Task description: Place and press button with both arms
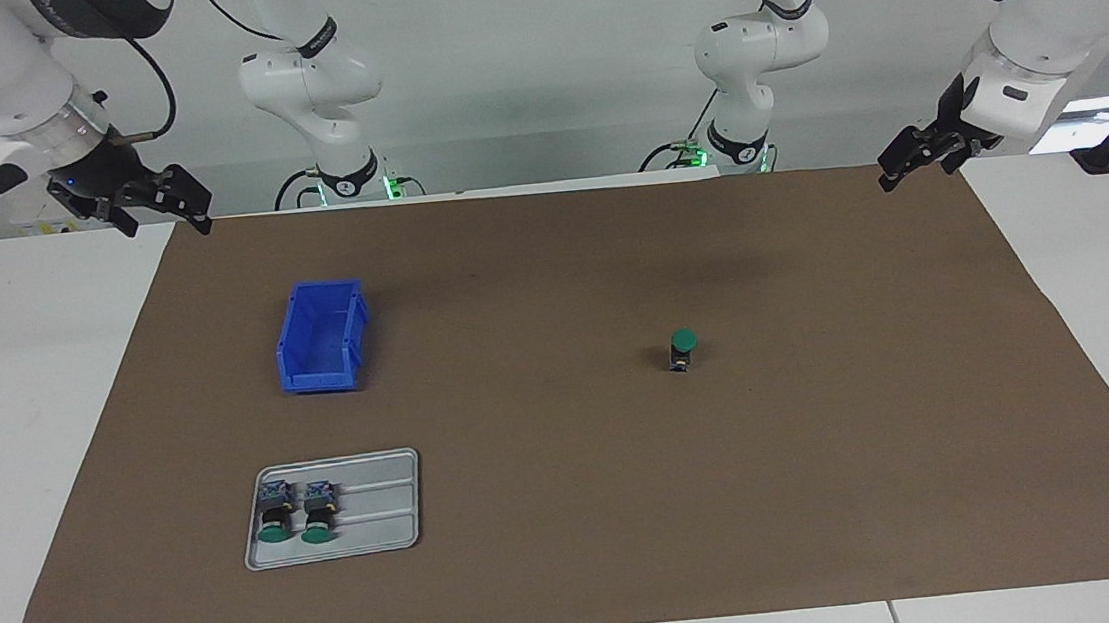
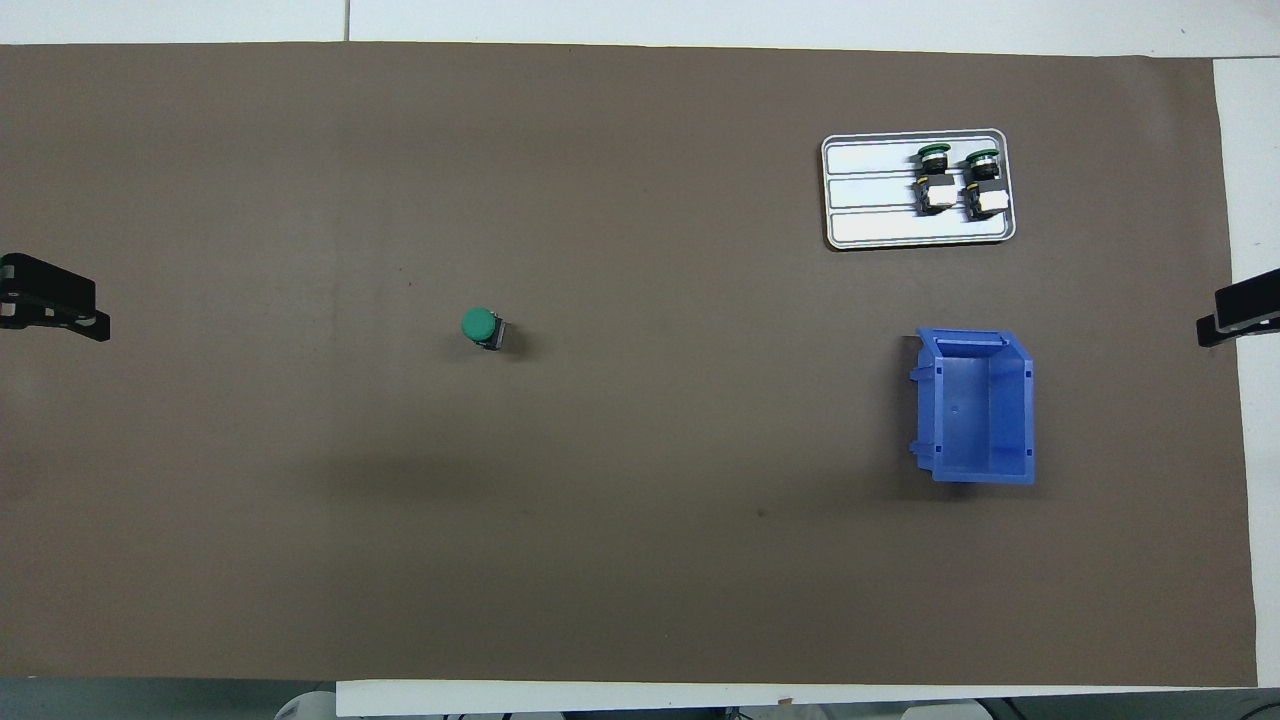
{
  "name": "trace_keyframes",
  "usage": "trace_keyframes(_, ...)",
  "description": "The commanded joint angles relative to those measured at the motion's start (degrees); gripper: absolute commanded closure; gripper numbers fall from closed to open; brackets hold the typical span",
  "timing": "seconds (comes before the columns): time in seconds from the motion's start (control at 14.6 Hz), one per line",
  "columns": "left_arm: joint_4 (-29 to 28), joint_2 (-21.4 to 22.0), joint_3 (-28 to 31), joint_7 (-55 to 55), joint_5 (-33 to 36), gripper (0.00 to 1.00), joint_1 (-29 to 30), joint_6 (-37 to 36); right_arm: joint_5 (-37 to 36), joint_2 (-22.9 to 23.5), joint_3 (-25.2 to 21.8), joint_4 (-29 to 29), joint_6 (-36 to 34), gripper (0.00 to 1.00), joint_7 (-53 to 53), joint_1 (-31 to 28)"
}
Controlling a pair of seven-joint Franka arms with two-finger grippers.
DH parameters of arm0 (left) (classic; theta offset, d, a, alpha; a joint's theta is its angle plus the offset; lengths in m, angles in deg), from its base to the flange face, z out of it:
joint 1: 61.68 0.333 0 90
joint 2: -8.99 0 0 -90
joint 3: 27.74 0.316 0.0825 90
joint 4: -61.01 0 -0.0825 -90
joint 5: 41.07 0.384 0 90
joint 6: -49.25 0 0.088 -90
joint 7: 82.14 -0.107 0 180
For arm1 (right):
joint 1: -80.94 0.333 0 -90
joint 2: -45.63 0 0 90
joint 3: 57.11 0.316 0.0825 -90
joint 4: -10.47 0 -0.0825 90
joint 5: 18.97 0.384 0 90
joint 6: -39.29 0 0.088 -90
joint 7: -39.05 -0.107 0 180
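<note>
We read no writing anywhere; the button [image 1: 682, 350] stands upright on the brown mat [image 1: 577, 570] toward the left arm's end, while the left gripper [image 1: 908, 163] and right gripper [image 1: 166, 207], half cut off overhead, wait released, holding nothing.

3 buttons [image 1: 683, 348], 1 tray [image 1: 384, 542], 1 bin [image 1: 322, 347].

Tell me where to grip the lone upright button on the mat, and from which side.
Probably grip the button by its black barrel just under the green cap, coming straight down from above. It stands upright, cap up, alone on the brown mat, so nothing blocks either side. The left gripper is at its end.
</note>
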Motion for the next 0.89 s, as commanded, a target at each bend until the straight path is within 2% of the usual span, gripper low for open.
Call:
trace_keyframes(0.0,0.04,0.70,-0.39,-1.01,0.66,0.00,0.42,-0.38,-0.07,-0.94,-0.05,1.10,0.10,0.00,0.70,-0.15)
trace_keyframes(0.82,-0.58,0.88,-0.48,-1.97,0.74,0.00,-0.63,1.02,-0.07,-0.94,-0.05,1.10,0.02,0.00,0.70,-0.06)
